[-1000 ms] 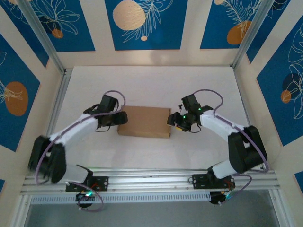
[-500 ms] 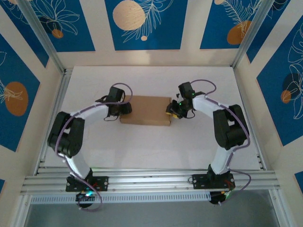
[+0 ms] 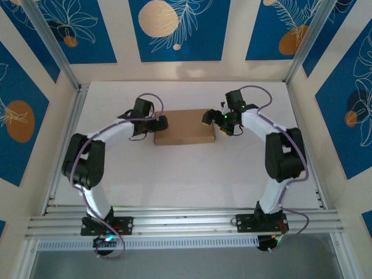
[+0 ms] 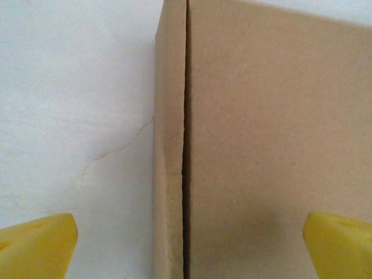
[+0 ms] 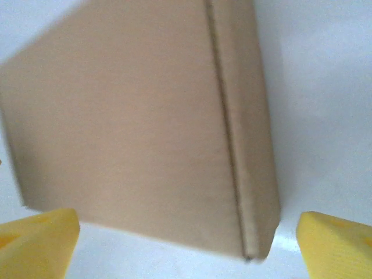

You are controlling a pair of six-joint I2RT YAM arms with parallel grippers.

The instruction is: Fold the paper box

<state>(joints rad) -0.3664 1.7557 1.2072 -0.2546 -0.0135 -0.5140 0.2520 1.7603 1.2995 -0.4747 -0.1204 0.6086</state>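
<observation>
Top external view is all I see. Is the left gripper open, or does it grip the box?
Observer: Open. In the left wrist view the left gripper has its yellow fingertips wide apart, one over the table, one over the top of the box.
Operator: Is the box fully shut at that side?
Observer: Nearly. A thin dark slit runs along its edge.
Operator: And the right gripper?
Observer: The right gripper is open too, with a box corner between its fingertips.

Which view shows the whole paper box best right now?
Top external: the paper box lies closed, nearly its whole outline visible. Left wrist gives a close-up of one side seam; right wrist, a blurry top face and side wall.
</observation>
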